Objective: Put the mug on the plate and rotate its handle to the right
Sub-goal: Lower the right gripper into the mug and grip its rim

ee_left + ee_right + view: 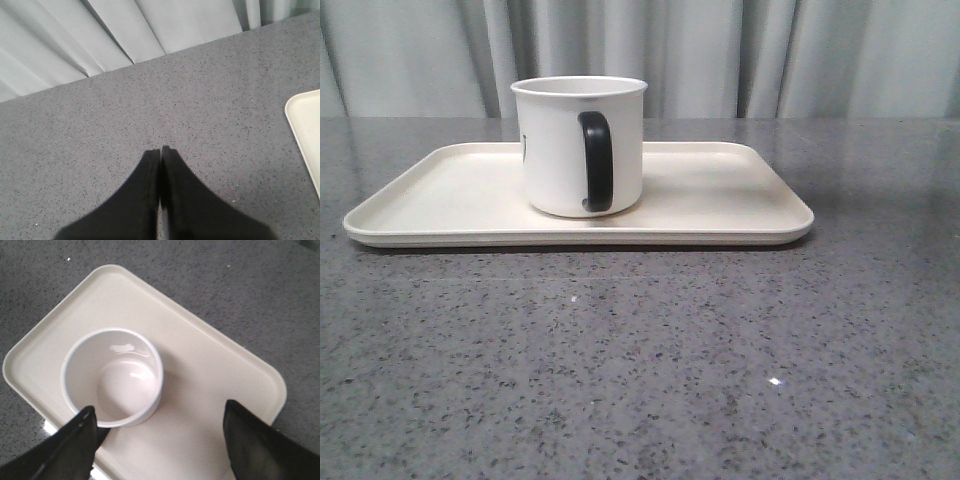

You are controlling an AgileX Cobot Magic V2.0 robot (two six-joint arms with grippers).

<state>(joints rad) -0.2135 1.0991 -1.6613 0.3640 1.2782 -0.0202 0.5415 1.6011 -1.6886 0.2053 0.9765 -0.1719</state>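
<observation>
the white mug (578, 146) is seen upright and empty on the cream plate (720, 200), left of its middle, its black handle (596, 161) turned toward the camera. the right gripper (157, 440) is held above it, fingers wide apart. the left gripper (160, 152) is pressed together over the grey table (650, 360).

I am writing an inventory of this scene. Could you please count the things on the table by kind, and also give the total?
Mugs: 1, the white mug with a black handle, standing upright on the plate.
Plates: 1, the cream-white rectangular plate lying on the grey table.
Total: 2 things.
</observation>
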